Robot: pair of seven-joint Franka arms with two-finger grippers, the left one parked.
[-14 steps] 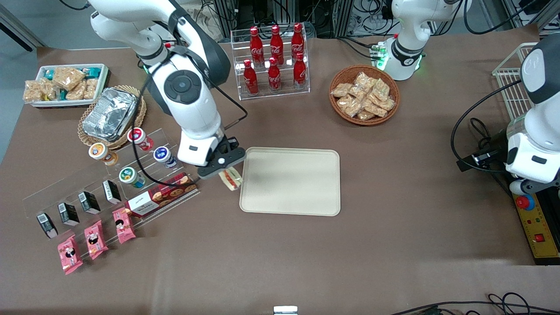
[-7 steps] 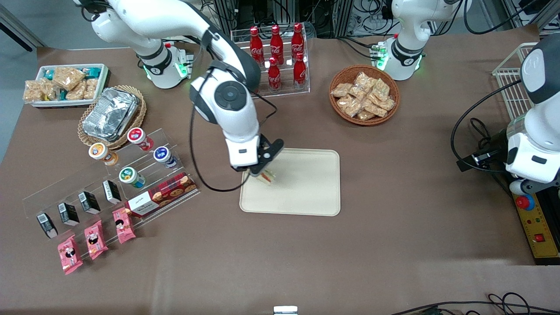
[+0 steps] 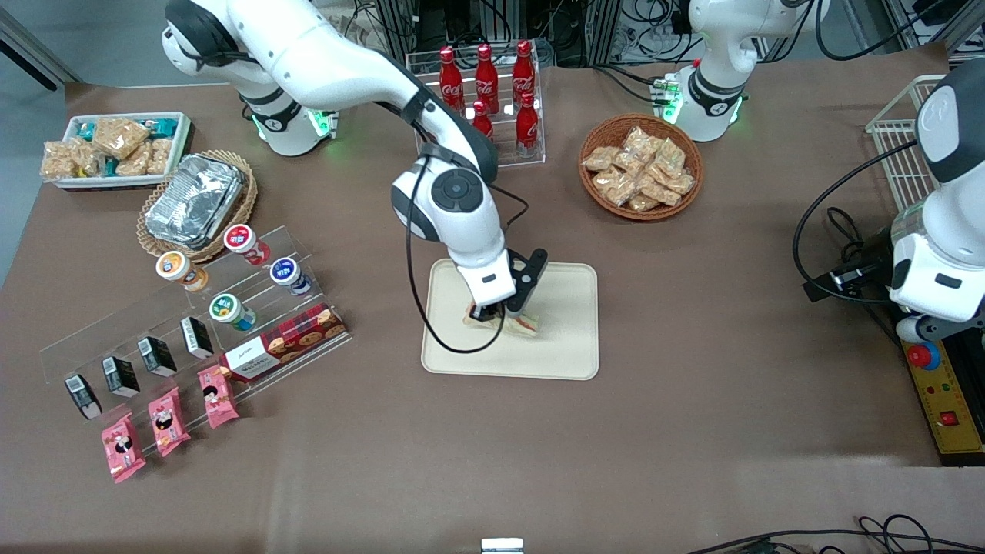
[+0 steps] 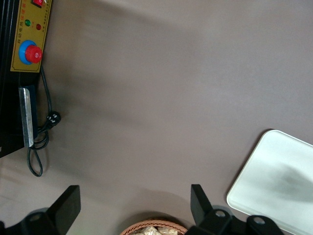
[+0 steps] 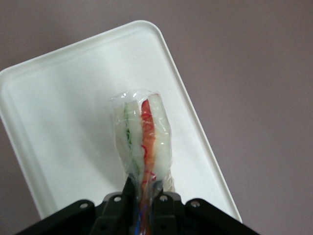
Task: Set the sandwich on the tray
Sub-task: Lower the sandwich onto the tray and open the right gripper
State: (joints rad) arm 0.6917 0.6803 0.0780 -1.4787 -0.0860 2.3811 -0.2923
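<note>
1. Big change in a second: the gripper [image 3: 506, 314] has swung from the tabletop beside the tray's working-arm edge to a spot over the tray [image 3: 565, 308], now well above its middle, carrying the sandwich [image 3: 519, 325] along.
2. The fingers are pinched on the wrapped sandwich [image 5: 142, 142]; the wrist view shows the two bread slabs with green and red filling squeezed between the closed jaws, and the tray [image 5: 63, 122] spread beneath.
3. What that means: transport looks finished, and only the set-down and release remain. The wedge does not touch the tray floor yet; it is still well above it.
4. Containers now. The tray holds nothing besides the sandwich hanging over it.
5. The wicker basket [image 3: 640, 167], toward the parked arm's end, is heaped with tan snack packets.
6. At the working arm's end, the white bin [image 3: 115, 148] is full of similar packets, and a second wicker basket [image 3: 195, 206] cradles a foil container.
</note>
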